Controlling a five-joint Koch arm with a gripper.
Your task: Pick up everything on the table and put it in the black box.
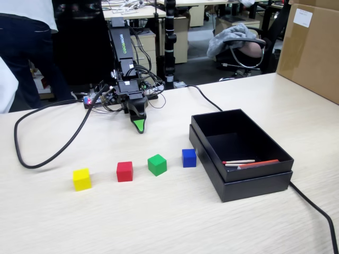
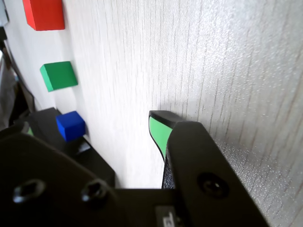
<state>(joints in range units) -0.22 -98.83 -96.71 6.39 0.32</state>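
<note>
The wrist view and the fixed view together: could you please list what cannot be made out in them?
- Gripper: only a bit of the second green tip shows in the wrist view.
- Yellow cube: outside the wrist view.
- Red cube: cut by the wrist view's top edge.
- Black box: its near wall hides part of the floor in the fixed view.

A big brown cardboard box stands at the right edge of the fixed view. Left of it, across the floor, an office chair carries a grey cloth. Farther left are office desks, and a person in dark trousers at the far left.
</note>
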